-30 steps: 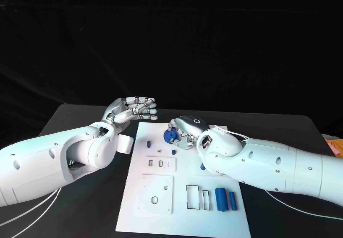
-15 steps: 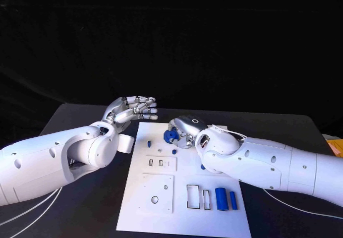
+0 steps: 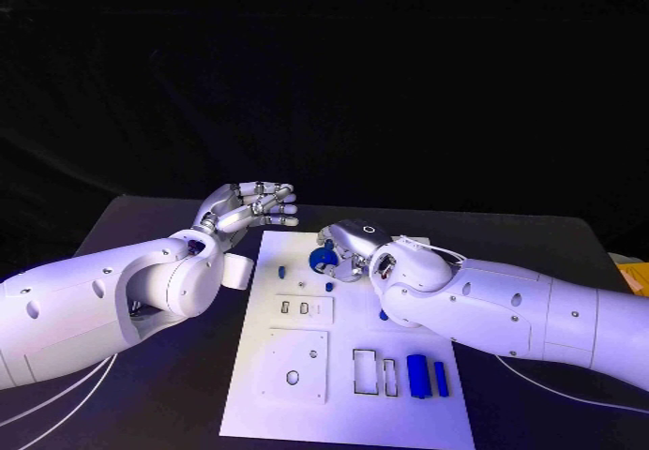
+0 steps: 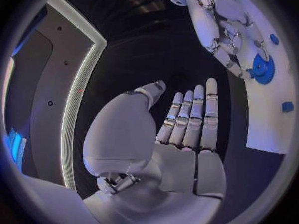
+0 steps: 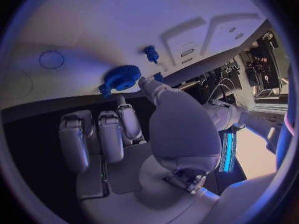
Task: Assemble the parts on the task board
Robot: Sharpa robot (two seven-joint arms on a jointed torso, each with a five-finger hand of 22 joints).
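Fingers of the right hand [image 3: 354, 246] curl down over the blue gear [image 3: 324, 260] at the far end of the task board [image 3: 271, 394], tips touching or nearly touching its toothed rim; whether the grip has fully opened cannot be told for certain, since the right wrist view shows the gear [image 5: 121, 77] just beyond the fingertips [image 5: 147, 83] with only one finger meeting its edge. Best read as letting go, no longer holding firmly.

Fingers of the left hand [image 3: 250, 208] stand apart and partly bent, holding nothing, hovering off the board's far left corner above the black table [image 3: 135, 225]; seen from its own wrist, flat and open [image 4: 187, 129].

Looks light, rigid, moulded plastic: no give under pressure, little weight to fight. Teeth offer bite for fingertips, so a pinch across the rim from opposite sides seems the surest hold; the smooth flat faces probably slip more. Thin and small, so likely to tip or skid across the smooth white plate if pushed from one side only.

Elsewhere on the board: a small blue peg [image 3: 281, 273] to the gear's left, two blue cylinders [image 3: 426, 375] lying side by side near the front right, beside a rectangular recess [image 3: 368, 371]. Also rigid and light by appearance; the cylinders likely to roll if nudged.
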